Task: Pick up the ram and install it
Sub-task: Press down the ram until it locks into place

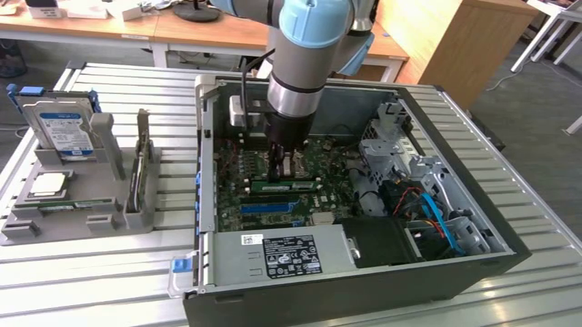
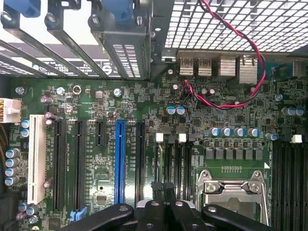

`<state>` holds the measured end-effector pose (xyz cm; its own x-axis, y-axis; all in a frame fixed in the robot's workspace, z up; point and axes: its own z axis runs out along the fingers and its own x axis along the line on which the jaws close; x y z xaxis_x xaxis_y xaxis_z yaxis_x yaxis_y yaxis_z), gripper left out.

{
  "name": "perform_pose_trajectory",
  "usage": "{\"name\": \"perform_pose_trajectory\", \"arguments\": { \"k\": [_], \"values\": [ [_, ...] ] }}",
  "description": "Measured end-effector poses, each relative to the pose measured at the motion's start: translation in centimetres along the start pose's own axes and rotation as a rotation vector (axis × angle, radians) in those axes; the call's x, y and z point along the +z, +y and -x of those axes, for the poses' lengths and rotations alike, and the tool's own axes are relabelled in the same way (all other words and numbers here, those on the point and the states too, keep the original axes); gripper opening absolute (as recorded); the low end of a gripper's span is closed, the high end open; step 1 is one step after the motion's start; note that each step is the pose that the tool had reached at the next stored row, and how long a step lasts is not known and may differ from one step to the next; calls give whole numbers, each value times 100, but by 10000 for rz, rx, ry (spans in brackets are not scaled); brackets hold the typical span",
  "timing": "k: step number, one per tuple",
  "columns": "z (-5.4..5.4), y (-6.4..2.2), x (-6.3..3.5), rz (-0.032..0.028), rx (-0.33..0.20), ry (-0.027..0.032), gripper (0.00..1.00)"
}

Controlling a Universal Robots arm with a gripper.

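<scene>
The ram (image 1: 285, 184) is a thin green stick with a pale label, lying along the memory slots on the motherboard (image 1: 318, 170) inside the open computer case. My gripper (image 1: 285, 169) reaches straight down into the case and stands just above the ram. In the wrist view the black fingertips (image 2: 157, 186) of the gripper (image 2: 163, 185) are pressed together over the black memory slots (image 2: 174, 159), with nothing visible between them. I cannot tell whether they touch the ram.
A blue slot (image 2: 119, 161) and black slots lie beside the memory slots, with the CPU socket (image 2: 233, 190) on the other side. A red and black wire (image 2: 216, 103) loops over the board. The power supply (image 1: 282, 255), drive cage (image 1: 400, 143) and case walls (image 1: 509, 238) close in. A grey holder with a hard drive (image 1: 64, 129) stands at the exterior view's left.
</scene>
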<state>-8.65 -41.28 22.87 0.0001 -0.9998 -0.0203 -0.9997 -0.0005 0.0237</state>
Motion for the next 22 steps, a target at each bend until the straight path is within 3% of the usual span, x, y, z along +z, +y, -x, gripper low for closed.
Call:
{"name": "perform_pose_trajectory", "arguments": {
  "k": [22],
  "values": [
    [-2,-1,48,1,0,4,11]
  ]
}}
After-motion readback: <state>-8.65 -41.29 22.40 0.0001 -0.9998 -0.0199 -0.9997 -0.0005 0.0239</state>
